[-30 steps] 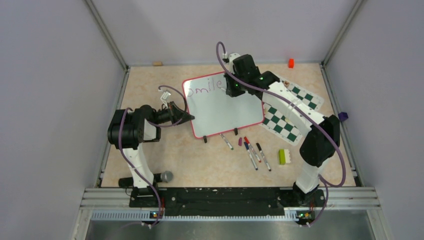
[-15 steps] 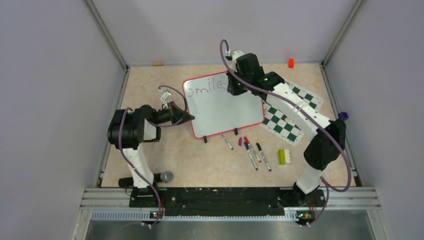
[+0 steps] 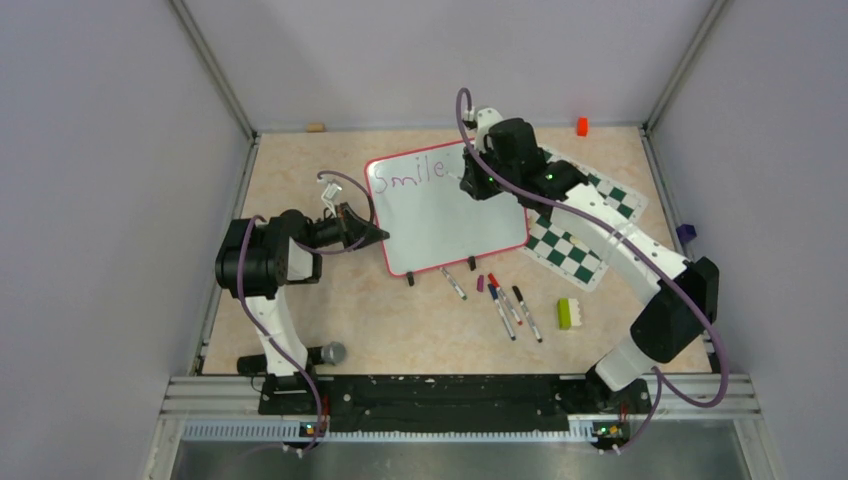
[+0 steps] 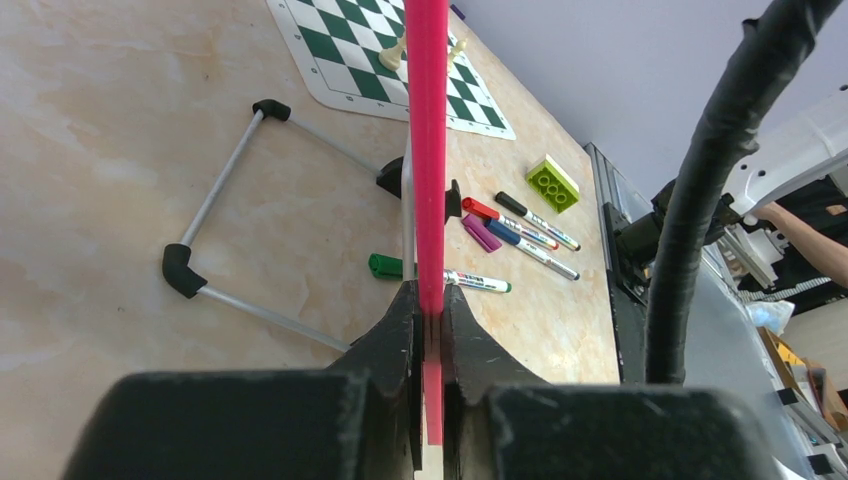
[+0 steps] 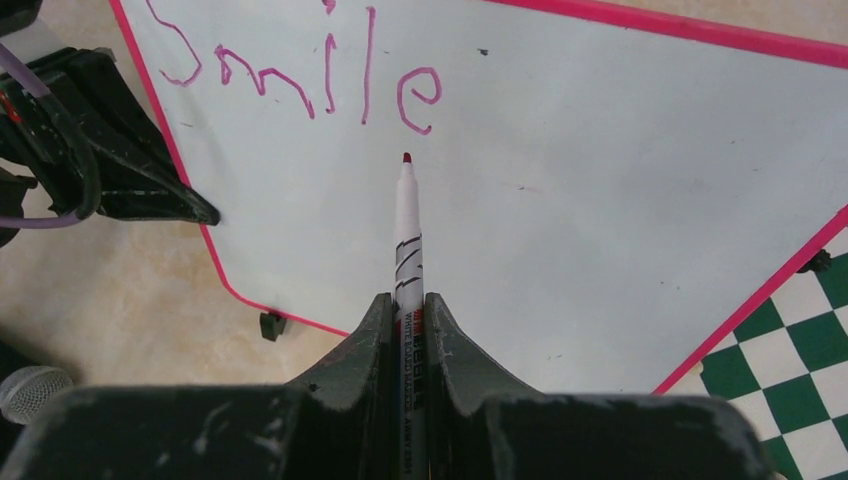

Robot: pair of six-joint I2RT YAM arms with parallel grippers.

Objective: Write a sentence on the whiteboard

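Pale marbled counter (image 3: 300, 170), grey walls all round, and the whiteboard (image 3: 440, 225) sits mid-counter, its right edge just beside the chess mat (image 3: 580, 240). The left end effector (image 4: 428, 310) is pinched tight on the board's red rim at the left edge, bracing it. Over on the other side, the right end effector (image 5: 407, 330) is closed firmly on a marker (image 5: 407, 230), whose tip points at the board just below the "e". I can't tell whether it is touching the surface. The sentence (image 5: 310, 80) reads "Smile" along the board's far edge, one word and nothing more. So we're mid-writing, and early in the job by my reckoning, with plenty of blank board left. The next move, as I read it, is to carry the tip along past that "e", set it down lightly and keep an even pressure while the left clamp holds the board steady. Spare markers (image 3: 505, 305) lie on the counter in front of the board.
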